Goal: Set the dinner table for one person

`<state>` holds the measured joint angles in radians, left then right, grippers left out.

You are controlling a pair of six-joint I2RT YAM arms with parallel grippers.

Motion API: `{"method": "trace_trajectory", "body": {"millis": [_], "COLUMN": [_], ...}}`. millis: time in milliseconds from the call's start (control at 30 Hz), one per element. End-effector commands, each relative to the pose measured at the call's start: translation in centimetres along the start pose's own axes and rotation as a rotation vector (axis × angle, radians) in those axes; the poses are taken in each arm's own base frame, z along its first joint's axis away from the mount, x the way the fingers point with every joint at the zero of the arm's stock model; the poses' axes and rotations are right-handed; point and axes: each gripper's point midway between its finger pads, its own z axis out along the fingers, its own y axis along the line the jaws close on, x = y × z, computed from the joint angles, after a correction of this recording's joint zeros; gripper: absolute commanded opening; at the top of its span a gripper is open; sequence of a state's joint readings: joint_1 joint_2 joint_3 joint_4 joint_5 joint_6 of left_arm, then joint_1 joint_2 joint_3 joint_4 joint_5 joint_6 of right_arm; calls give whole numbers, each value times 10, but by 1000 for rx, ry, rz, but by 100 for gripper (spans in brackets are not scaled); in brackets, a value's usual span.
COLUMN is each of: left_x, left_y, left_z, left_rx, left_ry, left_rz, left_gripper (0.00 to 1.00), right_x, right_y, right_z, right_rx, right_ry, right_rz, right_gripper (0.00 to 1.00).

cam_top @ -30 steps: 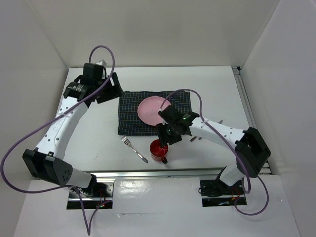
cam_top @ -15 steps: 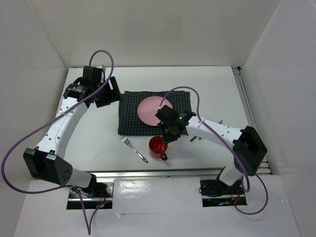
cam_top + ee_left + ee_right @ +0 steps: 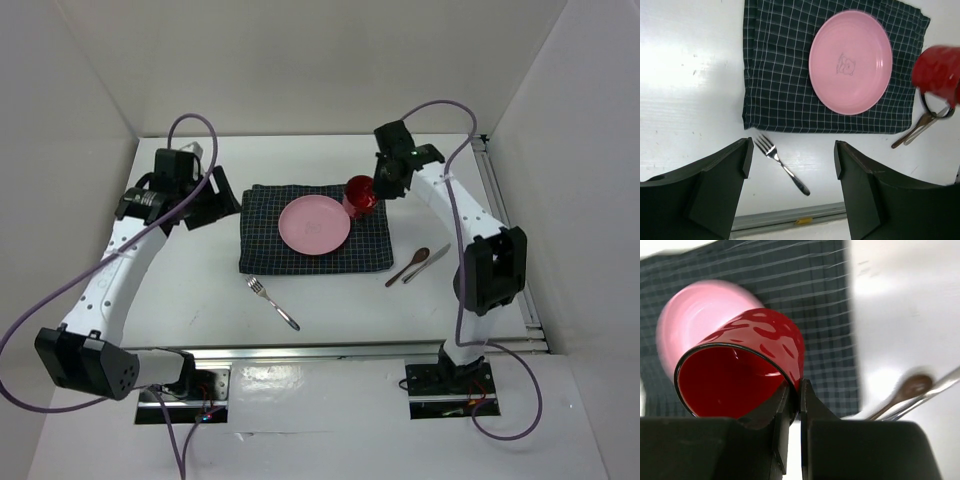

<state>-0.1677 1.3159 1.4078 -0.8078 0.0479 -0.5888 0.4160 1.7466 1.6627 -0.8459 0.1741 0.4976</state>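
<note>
My right gripper (image 3: 795,390) pinches the rim of the red mug (image 3: 740,367) over the far right corner of the checked placemat (image 3: 268,250), beside the pink plate (image 3: 314,224) on the white dinner table (image 3: 190,285), so I judge the next move is lowering it upright there, while my left gripper (image 3: 792,155) hangs spread near the table's far left corner.

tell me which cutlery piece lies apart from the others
The silver metal fork, alone near the dark checked placemat; brown spoon and silver knife lie side by side.
</note>
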Motion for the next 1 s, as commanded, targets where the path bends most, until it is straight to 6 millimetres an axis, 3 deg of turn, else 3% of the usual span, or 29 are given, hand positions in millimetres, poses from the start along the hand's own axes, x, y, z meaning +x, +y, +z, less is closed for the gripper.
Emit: {"method": "trace_trajectory", "body": {"millis": [0, 33, 67, 200, 433, 567, 833, 867, 967], "left_x": [25, 36, 42, 78, 145, 168, 201, 203, 208], "left_y": [4, -4, 0, -2, 6, 2, 9, 11, 15], "left_z": [-5, -5, -4, 5, 25, 32, 48, 51, 57], "left_rx": [10, 36, 30, 17, -63, -43, -101, -110, -151], "left_ry": [20, 41, 51, 80, 215, 260, 352, 363, 395], "left_rz": [-55, -56, -57, -76, -100, -112, -123, -113, -75], "left_gripper": [83, 83, 83, 83, 80, 87, 88, 96, 99], "right_x": [-43, -48, -54, -64, -71, -77, -73, -73, -68], "right_y": [-22, -25, -28, -44, -49, -52, -55, -55, -57], "right_z": [20, 35, 33, 70, 99, 109, 130, 130, 133], "right_rx": [14, 12, 4, 36, 8, 10, 33, 33, 40], "right_ry": [-55, -53, -62, -42, -24, -33, -6, -6, 11], "right_rz": [83, 87, 100, 115, 132, 140, 129, 129, 119], "right_gripper": [0, 0, 0, 0, 0, 0, 2, 2, 14]}}
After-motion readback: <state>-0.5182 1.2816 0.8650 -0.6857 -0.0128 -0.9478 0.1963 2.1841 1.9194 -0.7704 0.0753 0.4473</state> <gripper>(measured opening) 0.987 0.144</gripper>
